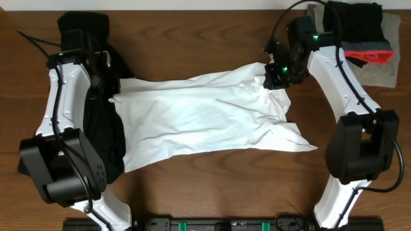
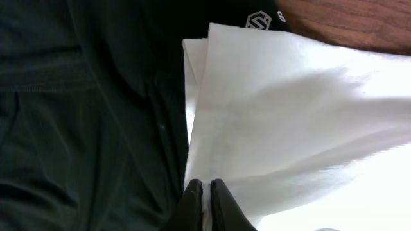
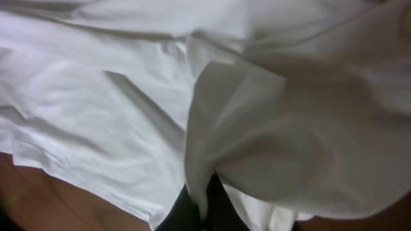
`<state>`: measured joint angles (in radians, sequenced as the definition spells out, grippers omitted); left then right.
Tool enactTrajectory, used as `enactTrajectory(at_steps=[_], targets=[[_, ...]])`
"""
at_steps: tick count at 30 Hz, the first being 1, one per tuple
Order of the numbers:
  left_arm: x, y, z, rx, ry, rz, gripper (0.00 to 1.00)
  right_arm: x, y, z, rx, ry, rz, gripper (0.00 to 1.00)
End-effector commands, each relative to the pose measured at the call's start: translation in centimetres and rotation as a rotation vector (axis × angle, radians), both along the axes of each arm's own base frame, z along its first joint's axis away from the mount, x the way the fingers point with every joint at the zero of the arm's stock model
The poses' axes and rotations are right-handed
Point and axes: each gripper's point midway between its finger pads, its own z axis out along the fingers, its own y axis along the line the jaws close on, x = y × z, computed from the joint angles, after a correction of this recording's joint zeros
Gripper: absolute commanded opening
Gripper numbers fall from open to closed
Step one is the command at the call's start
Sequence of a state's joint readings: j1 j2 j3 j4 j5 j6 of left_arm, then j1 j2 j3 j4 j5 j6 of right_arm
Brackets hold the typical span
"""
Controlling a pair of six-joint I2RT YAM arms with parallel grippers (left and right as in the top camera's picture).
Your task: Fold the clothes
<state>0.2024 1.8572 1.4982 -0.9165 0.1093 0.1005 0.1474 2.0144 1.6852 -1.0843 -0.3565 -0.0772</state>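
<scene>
white shirt spread on surface, left claw pinching its edge, right claw pinching a fold, black garment with white hexagon logo, lettering unreadable

Plain white thin-fabric T-shirt: even white, no print, pale grey shading in the creases.
Big black hooded garment: solid black, with a small white logo.
Wooden table: reddish-brown, streaked grain.
Far right corner: red cloth item between a black cloth and a flat grey cloth.
Robot arms: white shells, black joints, green lights.
</scene>
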Motion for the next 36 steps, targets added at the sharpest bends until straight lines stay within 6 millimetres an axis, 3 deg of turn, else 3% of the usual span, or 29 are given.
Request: enactTrajectory(at_steps=[1,6,7,9,11,14,15,18,22,25,31,36], targets=[[-0.3,0.1,-0.7,-0.017,0.021,0.018,0.06,-1.3,-0.4,-1.0,-0.031,0.038,-0.002,0.01],[-0.3,0.1,-0.7,-0.017,0.021,0.018,0.06,-3.0,-2.0,-3.7,-0.118,0.103,-0.044,0.01],[-0.3,0.1,-0.7,-0.017,0.021,0.018,0.06,-3.2,-2.1,-4.1,-0.12,0.111,-0.045,0.05],[-0.3,0.1,-0.7,-0.017,0.02,0.018,0.06,-3.2,-2.2,-4.3,-0.12,0.11,-0.046,0.22],[-0.3,0.1,-0.7,-0.017,0.021,0.018,0.06,-2.7,-2.3,-4.1,-0.116,0.09,-0.051,0.25],[-0.3,0.1,-0.7,-0.018,0.018,0.018,0.06,-1.5,-2.3,-2.6,-0.095,0.057,-0.063,0.29],[-0.2,0.1,-0.5,-0.016,0.012,0.018,0.12,-1.2,-2.4,-1.8,-0.089,0.051,-0.066,0.3],[0.1,0.1,0.8,-0.014,-0.008,0.026,0.43,-0.6,-2.7,0.7,-0.09,0.034,-0.058,0.34],[0.1,0.1,3.8,-0.006,-0.061,0.034,0.64,0.2,-2.7,4.2,-0.085,-0.004,-0.052,0.38],[-1.1,-0.1,5.6,-0.012,-0.075,0.065,0.76,0.4,-2.7,5.7,-0.082,-0.019,-0.052,0.39],[-4.4,-1.6,7.2,-0.082,-0.012,0.119,0.82,-1.1,-2.9,6.5,-0.089,0.033,-0.064,0.36],[-7.9,-2.4,9.2,-0.106,0.032,0.198,0.84,-2.3,-4.0,9.5,-0.13,-0.013,-0.123,0.4]])
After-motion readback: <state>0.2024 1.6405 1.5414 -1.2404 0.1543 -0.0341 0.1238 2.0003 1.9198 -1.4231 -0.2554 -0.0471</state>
